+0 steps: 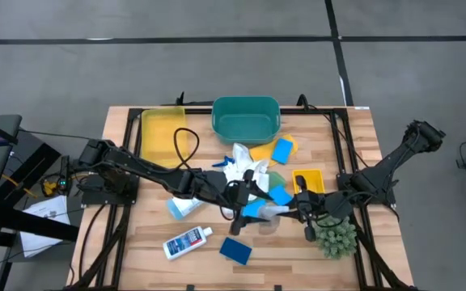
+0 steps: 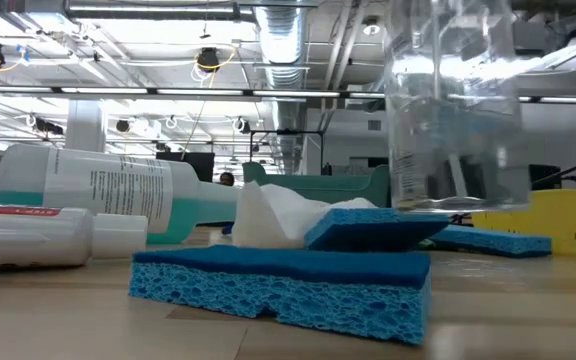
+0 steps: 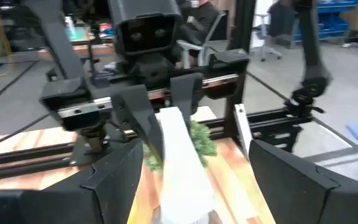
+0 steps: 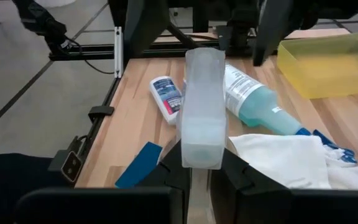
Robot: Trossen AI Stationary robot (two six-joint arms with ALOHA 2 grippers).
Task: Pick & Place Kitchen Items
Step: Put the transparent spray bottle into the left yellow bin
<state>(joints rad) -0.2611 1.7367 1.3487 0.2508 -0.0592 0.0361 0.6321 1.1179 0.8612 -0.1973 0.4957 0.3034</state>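
The right gripper (image 4: 194, 171) is clamped on a thin part at the upper end of a small clear container (image 4: 202, 106), holding it above the table (image 1: 144, 250) near the middle of the front half; in the low view that container (image 2: 455, 105) hangs clear of the wood, over a light-blue sponge (image 2: 373, 228). The left gripper (image 3: 194, 171) faces it from the other side with its fingers (image 3: 291, 180) spread wide on either side of the container's far end (image 3: 182, 162), and whether they touch it cannot be told. From above the two grippers meet just right of the table's centre, the left gripper (image 1: 245, 206) and the right gripper (image 1: 294, 208) with the container (image 1: 270, 212) between them. A spray bottle (image 4: 253, 102) with blue-green liquid lies on its side left of centre, and a small labelled white bottle (image 1: 187, 241) lies near the front edge towards the left corner. A dark-blue sponge (image 1: 235, 250) lies flat by the front edge near the middle. A white cloth (image 1: 245, 168) is bunched at the centre, with a yellow cloth (image 1: 264, 152) and another light-blue sponge (image 1: 282, 150) behind it. A teal basin (image 1: 246, 118) stands at the middle of the back edge, a yellow tray (image 1: 162, 133) beside it towards the back left corner. A spiky green plant (image 1: 335, 237) sits towards the front right corner.
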